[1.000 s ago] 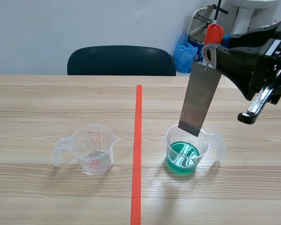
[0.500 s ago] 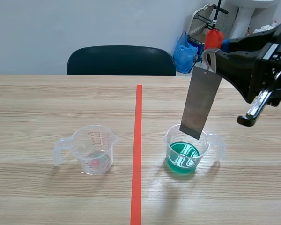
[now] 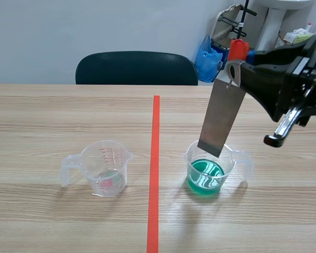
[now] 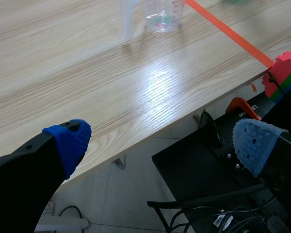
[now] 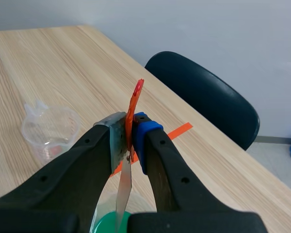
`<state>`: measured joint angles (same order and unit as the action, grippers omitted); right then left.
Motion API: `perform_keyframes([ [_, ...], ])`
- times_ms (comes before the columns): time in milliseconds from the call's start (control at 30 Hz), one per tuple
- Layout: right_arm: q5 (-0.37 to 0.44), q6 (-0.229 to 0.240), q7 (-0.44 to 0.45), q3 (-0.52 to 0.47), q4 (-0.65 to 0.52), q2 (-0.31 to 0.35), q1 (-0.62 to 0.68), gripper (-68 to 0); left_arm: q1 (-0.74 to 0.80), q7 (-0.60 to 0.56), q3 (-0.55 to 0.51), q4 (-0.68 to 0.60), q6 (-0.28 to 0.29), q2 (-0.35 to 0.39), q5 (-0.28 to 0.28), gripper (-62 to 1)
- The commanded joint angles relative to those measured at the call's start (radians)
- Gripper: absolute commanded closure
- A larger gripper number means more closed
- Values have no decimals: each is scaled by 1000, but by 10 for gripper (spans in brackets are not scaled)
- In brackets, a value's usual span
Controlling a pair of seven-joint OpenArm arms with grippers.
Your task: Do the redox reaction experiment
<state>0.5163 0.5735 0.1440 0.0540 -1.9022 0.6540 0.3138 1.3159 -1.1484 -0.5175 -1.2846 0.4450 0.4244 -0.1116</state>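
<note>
1. Compared with a second ago, the metal plate [image 3: 221,116] and the right gripper [image 3: 234,68] holding it have shifted a little toward the red tape line [image 3: 155,168]. The plate's lower edge now sits nearer the tape side of the green cup's rim.
2. The plate is a flat grey strip, tilted, hanging over the cup of green liquid [image 3: 210,168]. In the scene view its lower edge overlaps the cup's far rim, and it appears to be above the liquid rather than in it.
3. In the right wrist view the plate [image 5: 123,191] is seen edge-on, with a red tab [image 5: 136,97] sticking up from its top.
4. The right gripper [image 5: 128,133] is clamped on the red tab above the plate, one pad on each face.
5. The green cup stands on the wooden table [image 3: 42,116], on the robot's right of the tape line, its handle pointing away from the line.
6. A clear measuring cup [image 3: 105,168] with red markings stands on the other side of the line, well apart.
7. The left gripper [image 4: 160,141] has its fingers spread wide and holds nothing. It hangs beyond the table's near edge, above the floor.
8. A dark chair [image 3: 137,67] stands behind the table, with a blue bag [image 3: 206,55] near it.
</note>
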Motion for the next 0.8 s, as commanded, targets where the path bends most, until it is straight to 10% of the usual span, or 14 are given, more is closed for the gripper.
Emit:
perform_keyframes([
  [0, 11, -3, 36, 6, 4, 5, -18, -6, 1, -11, 1, -9, -2, 3, 3, -623],
  [767, -111, -5, 168, 131, 199, -24, -90, -6, 1, -11, 1, -9, -1, 3, 3, -623],
])
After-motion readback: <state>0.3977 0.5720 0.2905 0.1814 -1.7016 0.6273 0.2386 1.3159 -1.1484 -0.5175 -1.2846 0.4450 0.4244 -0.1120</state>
